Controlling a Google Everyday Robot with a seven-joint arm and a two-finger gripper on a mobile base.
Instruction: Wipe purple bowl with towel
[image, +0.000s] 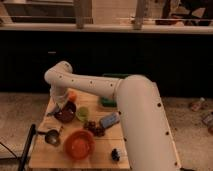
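The purple bowl (66, 113) sits on the left part of the wooden table (105, 150). My white arm reaches from the lower right across the table, bends at an elbow (58, 77) and drops down at the table's left side. The gripper (56, 108) hangs at the bowl's left rim, just above it or touching it. I cannot make out a towel; something pale shows at the gripper, but I cannot tell what it is.
An orange object (73, 96) lies behind the bowl and a green cup (82, 114) to its right. An orange bowl (79, 145), a metal cup (51, 136), a blue packet (109, 120), a green bin (107, 102) and a small dark item (115, 154) also lie on the table.
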